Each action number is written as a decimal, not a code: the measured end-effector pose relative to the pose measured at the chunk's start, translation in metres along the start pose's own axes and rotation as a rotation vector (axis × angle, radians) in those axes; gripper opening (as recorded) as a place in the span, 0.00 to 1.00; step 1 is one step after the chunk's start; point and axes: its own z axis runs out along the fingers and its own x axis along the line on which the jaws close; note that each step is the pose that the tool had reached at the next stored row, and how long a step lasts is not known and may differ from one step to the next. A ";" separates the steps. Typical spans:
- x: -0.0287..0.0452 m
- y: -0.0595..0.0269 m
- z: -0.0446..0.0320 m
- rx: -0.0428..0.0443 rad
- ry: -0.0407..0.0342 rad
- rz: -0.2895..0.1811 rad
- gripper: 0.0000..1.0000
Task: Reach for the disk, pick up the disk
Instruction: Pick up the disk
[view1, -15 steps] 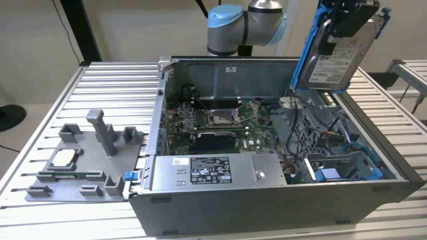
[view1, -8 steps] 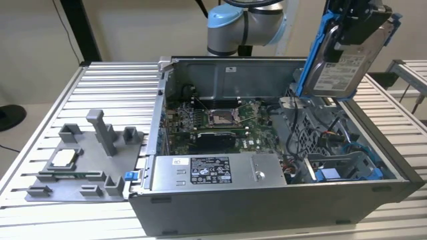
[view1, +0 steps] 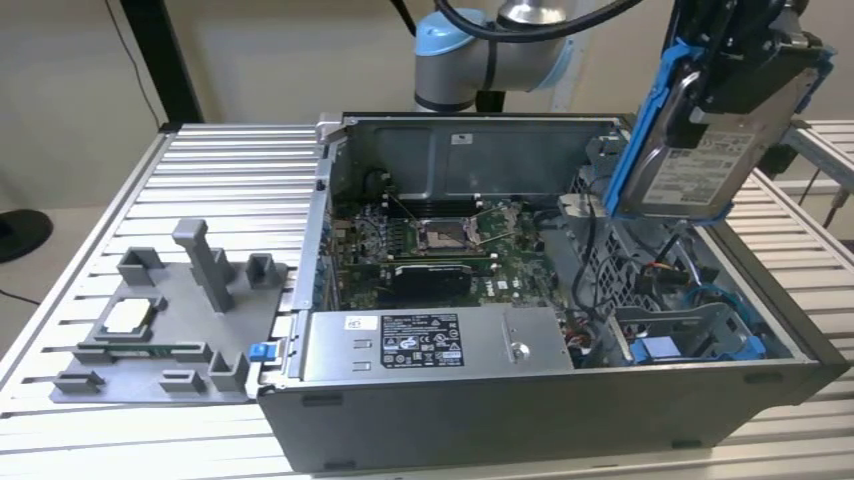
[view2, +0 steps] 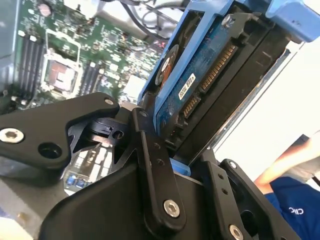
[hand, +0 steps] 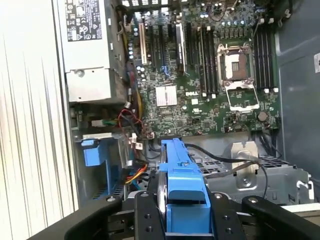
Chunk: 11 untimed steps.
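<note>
At the upper right of the exterior view, the disk (view1: 694, 150) is held clamped in the tool (view1: 747, 75), lifted above the open computer case (view1: 534, 400) on the counter (view1: 200, 160). Across the second wrist view, its blue-framed underside (view2: 200, 80) is gripped between black fingers (view2: 150, 165). Low in the first wrist view, its blue edge (hand: 182, 185) is seen above the motherboard (hand: 200, 75).

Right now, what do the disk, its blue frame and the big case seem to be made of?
The disk, held above the case by the pincer, looks like matte silver-grey metal with a white paper label. Its frame seems glossy blue plastic, judging by its moulded shape. The case appears to be dull grey sheet metal with folded edges.
</note>
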 end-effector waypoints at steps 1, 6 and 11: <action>0.0046 -0.0005 0.0001 0.0000 0.0000 0.000 0.00; 0.0264 -0.0032 0.0010 0.0000 -0.0001 0.001 0.00; 0.0485 -0.0059 0.0018 0.0000 -0.0001 0.002 0.00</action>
